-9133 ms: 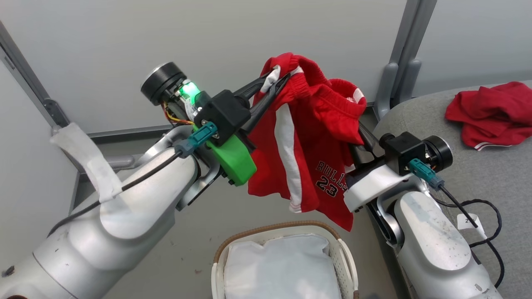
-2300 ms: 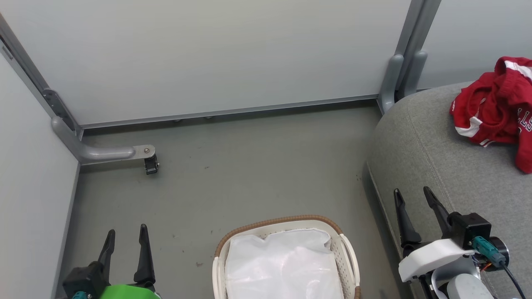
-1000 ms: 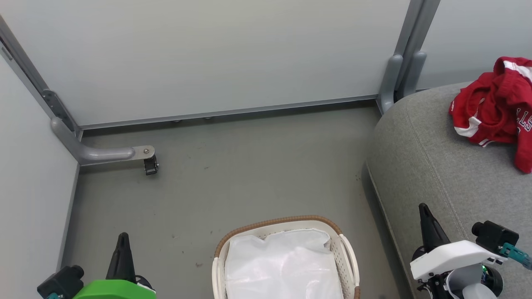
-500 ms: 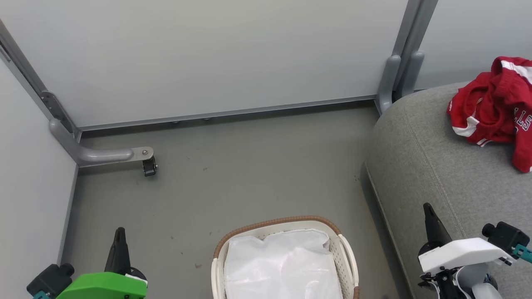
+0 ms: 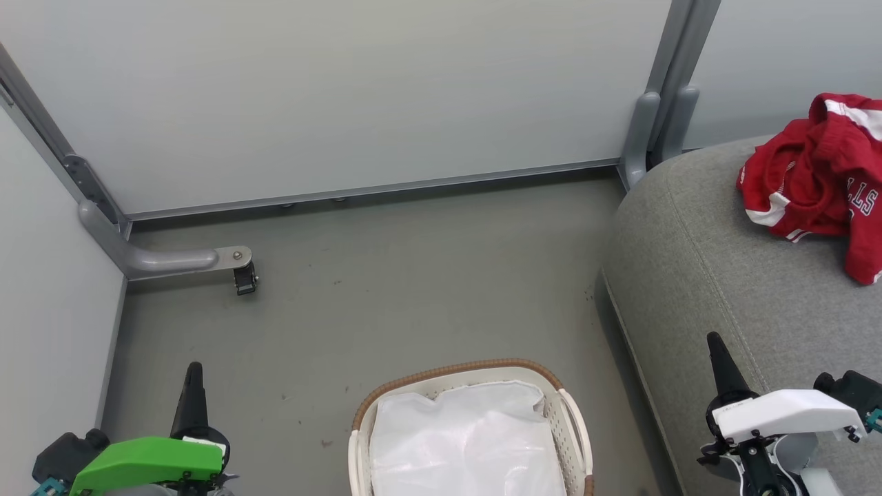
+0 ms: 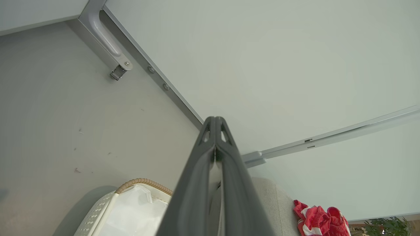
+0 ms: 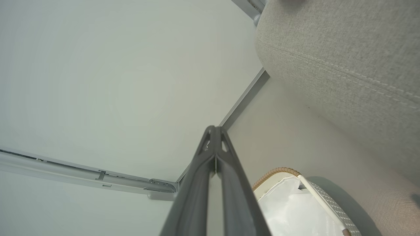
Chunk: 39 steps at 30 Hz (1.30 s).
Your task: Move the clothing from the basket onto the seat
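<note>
Lying on seat (image 5: 716, 275), clothing (image 5: 809, 182) well beyond right claw (image 5: 714, 342).

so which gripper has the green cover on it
The left gripper, at the lower left of the head view: its cover is bright green, while the right gripper, beside the seat, has a white one.

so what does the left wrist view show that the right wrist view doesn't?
Left wrist over right wrist: the red clothing lying on the seat, a castor bracket at the wall foot, and a plant in the corner.
Right wrist over left wrist: the seat's stitched seam, close up.
Both: the basket with its white lining, the grey floor, and that arm's own hand shut and empty: left hand, right hand.
</note>
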{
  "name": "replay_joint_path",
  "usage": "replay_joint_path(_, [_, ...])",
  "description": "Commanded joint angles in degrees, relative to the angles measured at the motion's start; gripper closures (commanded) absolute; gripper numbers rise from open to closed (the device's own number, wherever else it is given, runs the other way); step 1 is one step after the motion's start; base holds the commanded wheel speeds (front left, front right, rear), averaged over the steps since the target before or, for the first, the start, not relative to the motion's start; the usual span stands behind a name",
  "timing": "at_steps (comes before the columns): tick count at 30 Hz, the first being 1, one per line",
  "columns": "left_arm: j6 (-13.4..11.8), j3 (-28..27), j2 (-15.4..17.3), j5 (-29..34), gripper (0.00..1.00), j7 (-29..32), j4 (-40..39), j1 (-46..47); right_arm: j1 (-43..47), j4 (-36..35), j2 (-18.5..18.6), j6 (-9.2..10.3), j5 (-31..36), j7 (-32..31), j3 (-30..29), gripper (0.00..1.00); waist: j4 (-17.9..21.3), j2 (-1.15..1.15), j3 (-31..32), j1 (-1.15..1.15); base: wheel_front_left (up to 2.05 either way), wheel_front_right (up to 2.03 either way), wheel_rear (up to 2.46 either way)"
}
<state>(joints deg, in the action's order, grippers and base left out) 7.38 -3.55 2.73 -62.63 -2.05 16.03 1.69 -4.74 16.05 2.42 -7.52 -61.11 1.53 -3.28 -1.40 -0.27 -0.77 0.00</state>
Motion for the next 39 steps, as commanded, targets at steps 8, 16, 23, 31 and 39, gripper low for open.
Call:
replay_joint_path(8, [0.11, -0.70, 0.53, -5.57, 1.00, 1.54, -0.96, 2.12, -1.31, -0.97, 0.41, 0.03, -5.79, -1.43, -0.77, 1.00, 0.18, 0.15, 0.08, 0.00, 0.00, 0.00, 0.00])
replay_joint_path(16, [0.12, -1.08, 0.54, -9.74, 1.00, 2.71, -1.16, 2.56, -1.30, -1.18, 0.44, 0.03, -10.10, -2.56, -1.19, 1.00, 0.35, 0.17, 0.15, 0.00, 0.00, 0.00, 0.00])
replay_joint_path(23, [0.13, -1.35, 0.54, -13.05, 1.00, 3.67, -1.31, 3.00, -1.39, -1.34, 0.47, 0.03, -13.59, -3.55, -1.57, 1.00, 0.49, 0.18, 0.21, 0.00, 0.00, 0.00, 0.00])
replay_joint_path(31, [0.14, -1.69, 0.54, -16.83, 1.00, 4.77, -1.51, 3.41, -1.51, -1.55, 0.50, 0.03, -17.51, -4.54, -1.96, 1.00, 0.66, 0.20, 0.28, 0.00, 0.00, 0.00, 0.00])
replay_joint_path(39, [0.16, -2.02, 0.54, -20.18, 1.00, 5.72, -1.69, 3.91, -1.60, -1.71, 0.52, 0.03, -21.08, -5.53, -2.34, 1.00, 0.83, 0.22, 0.36, 0.00, 0.00, 0.00, 0.00])
